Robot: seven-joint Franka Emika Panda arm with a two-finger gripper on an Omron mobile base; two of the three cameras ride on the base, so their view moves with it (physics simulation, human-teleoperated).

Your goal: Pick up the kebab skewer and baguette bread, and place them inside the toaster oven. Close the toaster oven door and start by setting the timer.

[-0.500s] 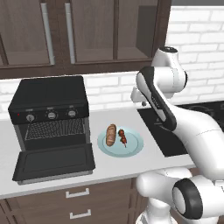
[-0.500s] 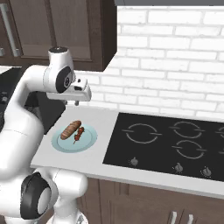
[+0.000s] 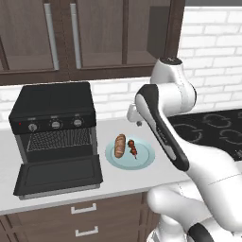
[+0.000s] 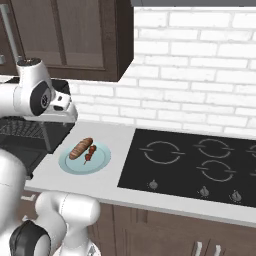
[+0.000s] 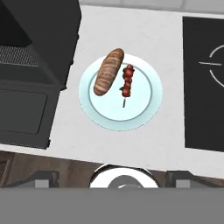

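Observation:
A pale blue plate (image 3: 144, 159) on the counter carries the golden-brown baguette bread (image 3: 120, 145) and, just to its right, the dark red kebab skewer (image 3: 133, 148). The hand view looks straight down on the baguette bread (image 5: 108, 71) and the kebab skewer (image 5: 127, 82). My gripper (image 3: 138, 122) hovers well above the plate, open and holding nothing, its fingertips (image 5: 43, 177) spread wide. The black toaster oven (image 3: 52, 108) stands left of the plate. Its toaster oven door (image 3: 59, 175) lies folded down flat, and the wire rack (image 3: 56, 139) shows inside.
A black cooktop (image 4: 200, 165) takes up the counter right of the plate (image 4: 100, 162). Dark wood cabinets (image 3: 94, 38) hang above the oven, against a white brick wall (image 4: 190, 70). The plate lies between oven and cooktop.
The arm has swung left and a little lower, bringing the hand from beside the cooktop to above the plate. Plate, food and oven have not moved.

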